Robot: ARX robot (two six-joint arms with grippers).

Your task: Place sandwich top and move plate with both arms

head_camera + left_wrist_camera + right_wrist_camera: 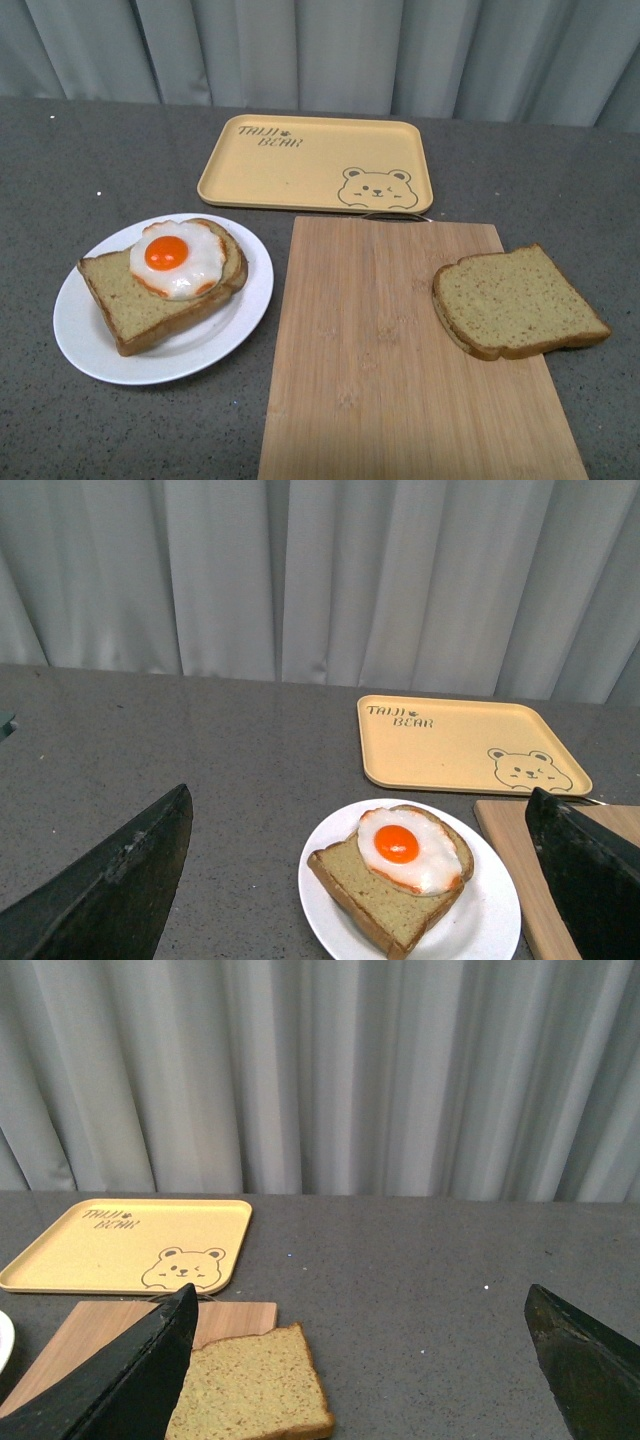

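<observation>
The plate (492, 920) lay just ahead of the left gripper (358, 795), whose jaws stood wide apart and empty. It was judged rigid and slick, best held at opposite rims. The top slice (255, 1385) lay ahead of the right gripper (360, 1290), likewise agape. It was judged light, soft and crumbly, so pinch the crust gently.

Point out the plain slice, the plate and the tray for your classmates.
Plain slice (520, 300): front view, middle of its top face.
Plate (220, 340): front view, bare white part near the rim, beside the egg bread.
Tray (300, 165): front view, bare yellow floor.
</observation>
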